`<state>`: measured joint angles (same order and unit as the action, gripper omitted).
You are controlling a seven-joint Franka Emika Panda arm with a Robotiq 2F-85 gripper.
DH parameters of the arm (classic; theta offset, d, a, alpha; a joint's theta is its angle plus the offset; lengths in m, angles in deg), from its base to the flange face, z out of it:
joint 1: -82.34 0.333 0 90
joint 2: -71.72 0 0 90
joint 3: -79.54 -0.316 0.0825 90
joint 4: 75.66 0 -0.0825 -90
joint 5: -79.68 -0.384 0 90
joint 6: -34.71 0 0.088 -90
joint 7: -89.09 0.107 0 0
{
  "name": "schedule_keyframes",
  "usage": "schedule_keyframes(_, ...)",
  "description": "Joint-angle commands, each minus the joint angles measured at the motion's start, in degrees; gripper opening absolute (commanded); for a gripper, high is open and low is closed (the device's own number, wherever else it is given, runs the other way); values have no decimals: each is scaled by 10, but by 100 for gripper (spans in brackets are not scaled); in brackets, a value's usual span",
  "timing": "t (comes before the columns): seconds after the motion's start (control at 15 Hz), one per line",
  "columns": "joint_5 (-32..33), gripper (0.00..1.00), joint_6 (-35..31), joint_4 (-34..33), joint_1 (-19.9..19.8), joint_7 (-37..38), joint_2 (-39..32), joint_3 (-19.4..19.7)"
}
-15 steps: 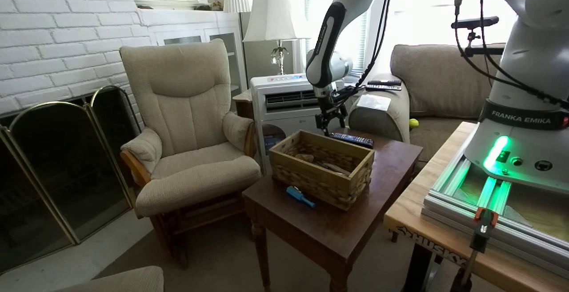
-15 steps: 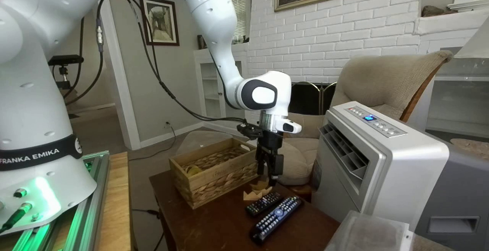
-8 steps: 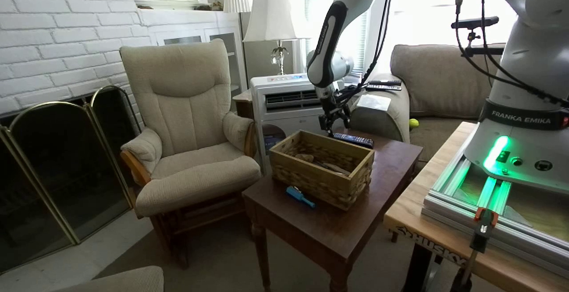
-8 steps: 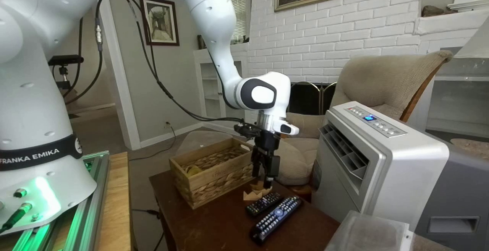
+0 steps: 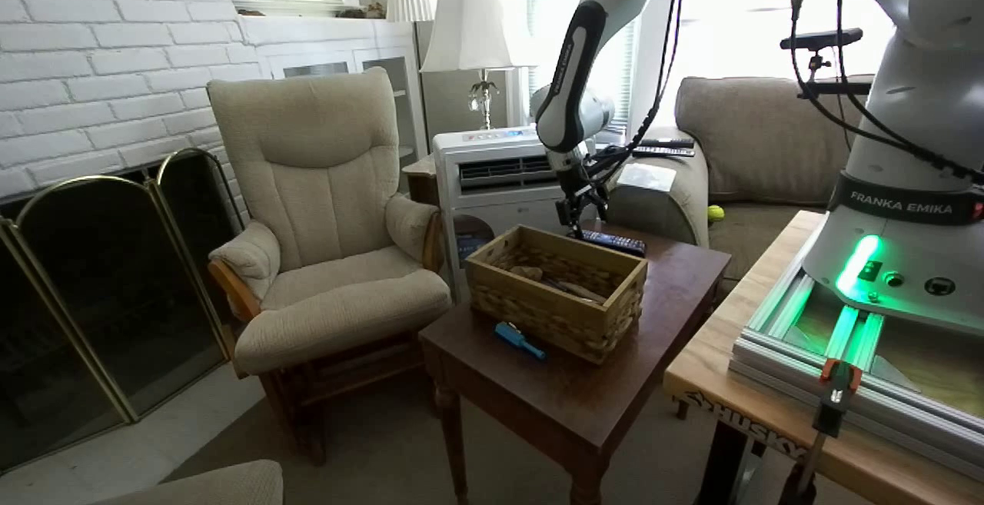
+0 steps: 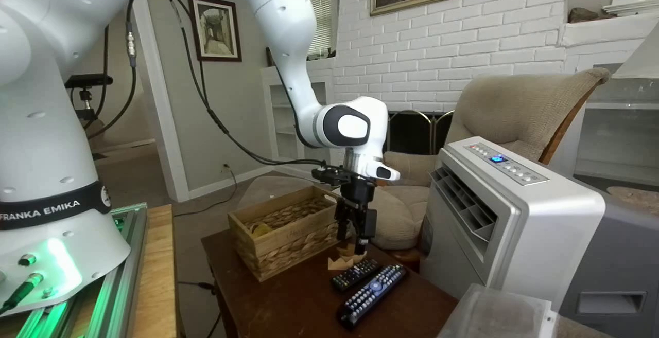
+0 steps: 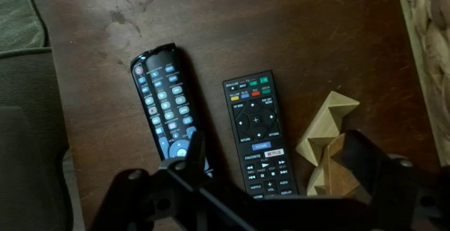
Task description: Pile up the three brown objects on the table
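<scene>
On the dark reddish-brown table (image 6: 288,302) lie angular wooden pieces. In the wrist view a light tan zigzag piece (image 7: 325,129) touches or nearly touches a darker brown piece (image 7: 335,169). Another light tan part (image 7: 316,181) shows beside the darker one; I cannot tell whether they are stacked. The light piece (image 6: 340,264) and darker piece (image 6: 348,250) also show in an exterior view. My gripper (image 7: 276,139) is open and empty above them, its jaws wide apart. One finger covers part of the darker piece. The gripper also shows in both exterior views (image 5: 588,224) (image 6: 351,243).
A black remote (image 7: 258,129) and a larger remote (image 7: 165,104) lie beside the pieces, beneath the gripper. A woven wooden basket (image 6: 298,248) holding items stands next to the gripper. A blue object (image 5: 519,340) lies by the basket. An air conditioner (image 6: 515,225) stands beyond the table.
My gripper has shifted slightly toward the robot's base, rightward in one exterior picture and leftward in the opposite one. The pieces, remotes and basket have not moved.
</scene>
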<state>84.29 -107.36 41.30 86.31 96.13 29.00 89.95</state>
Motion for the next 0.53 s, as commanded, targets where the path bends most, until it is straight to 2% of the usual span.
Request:
schedule_keyframes(0.0, 25, 100, -3, 24, -4, -5, 19, -4)
schedule_keyframes(0.47, 41, 100, -23, 40, 3, 1, 15, -4)
